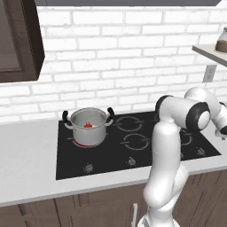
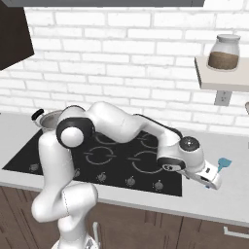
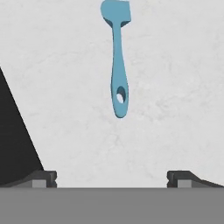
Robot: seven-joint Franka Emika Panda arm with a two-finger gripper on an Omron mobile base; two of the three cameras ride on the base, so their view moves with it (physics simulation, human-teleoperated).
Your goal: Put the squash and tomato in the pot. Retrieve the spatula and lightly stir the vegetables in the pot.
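Retrieval of the long teal-blue spatula [image 3: 117, 65] is the step we judge in hand: it lies on the pale surface [image 3: 175, 87], ahead of our released, empty hand [image 3: 112, 177]. Next: descend, straddle the handle.

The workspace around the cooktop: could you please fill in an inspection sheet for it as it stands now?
Surface: pale counter with a black cooktop set into it.
Job's things: pot on the rear left burner, tomato inside; squash not made out; spatula flat on the counter right of the cooktop, untouched.
Clutter: nothing seen.
Grippers: gripper open, empty, short of the spatula's handle end.
Cables: nothing seen.
Surroundings: white brick wall, dark cabinet, shelf with a jar, wall socket.
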